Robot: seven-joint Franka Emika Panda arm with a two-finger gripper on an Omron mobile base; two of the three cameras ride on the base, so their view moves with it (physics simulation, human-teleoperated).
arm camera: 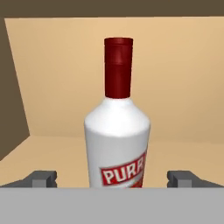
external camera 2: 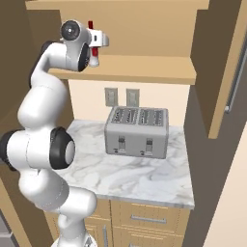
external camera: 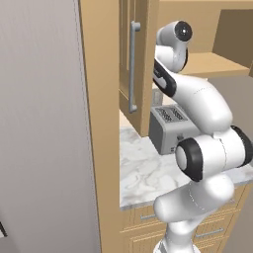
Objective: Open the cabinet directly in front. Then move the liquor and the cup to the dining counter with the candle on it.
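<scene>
- Where the cabinet (external camera 2: 217, 67) stands with both doors swung wide, its lower shelf is exposed, which is why the arm can reach inside above the toaster (external camera 2: 137, 131).
- The liquor (arm camera: 117, 135) is seen upright on the cabinet shelf in the hand view, centred between the two dark fingertips (arm camera: 41, 178); the white body, red cap and part of a red label are legible.
- The gripper (arm camera: 112, 179) is spread to its full width, one tip on each side of the bottle and apart from it; nothing is pinched. This placement is judged to prepare a side grasp on the body, below the narrow neck.
- In the right base view the gripper (external camera 2: 99, 43) is shown level with the shelf, above and left of the toaster, with the red cap (external camera 2: 90, 24) rising just behind the hand; the bottle's lower body shows there below the hand.
- In the left base view a door with its long silver handle (external camera: 132, 66) is shown open beside the toaster, while the gripper is hidden by the wrist and door.
- Only the hand view gives the clearance between fingertips and glass.
</scene>
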